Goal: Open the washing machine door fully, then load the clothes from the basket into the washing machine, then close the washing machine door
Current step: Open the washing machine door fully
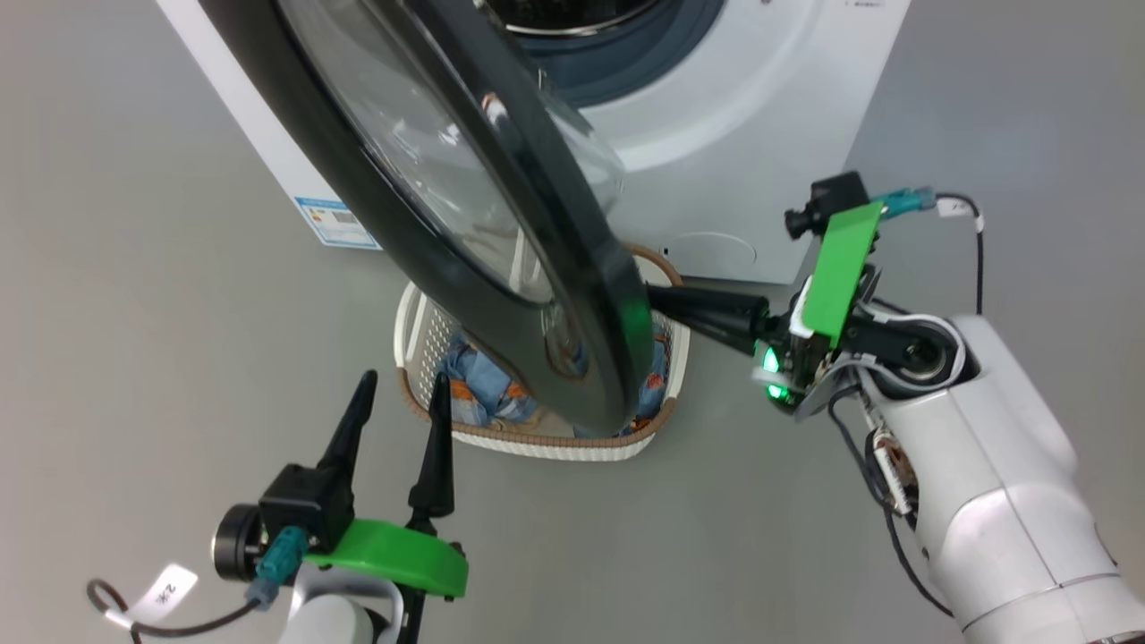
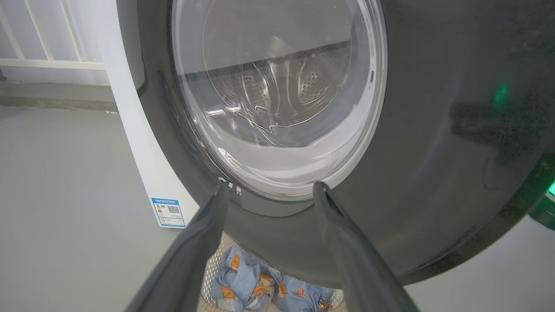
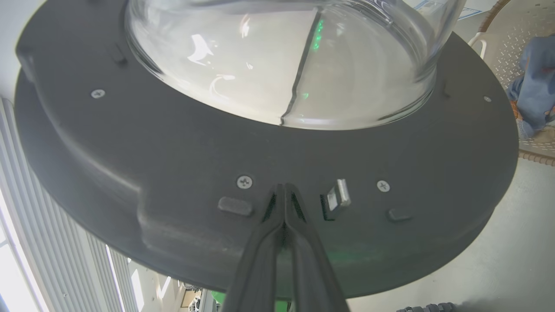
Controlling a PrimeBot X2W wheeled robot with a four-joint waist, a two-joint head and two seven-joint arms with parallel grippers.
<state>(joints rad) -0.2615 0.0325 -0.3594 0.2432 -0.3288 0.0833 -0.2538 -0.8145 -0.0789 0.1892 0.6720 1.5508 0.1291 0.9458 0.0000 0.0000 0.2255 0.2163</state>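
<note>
Left fingers [image 1: 436,456] gape empty near the basket [image 1: 546,444]; right fingers [image 3: 284,225], pressed together, touch the door [image 3: 173,143].

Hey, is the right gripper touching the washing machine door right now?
Touching. In the right wrist view, the shut right gripper sets its tips against the washing machine door, on its black inner rim beside the metal latch.

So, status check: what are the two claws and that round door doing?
Left gripper open, empty, short of basket. Right gripper shut, tips at inner face of washing machine door, beside latch. Door partly open, overhanging basket and clothes.
</note>
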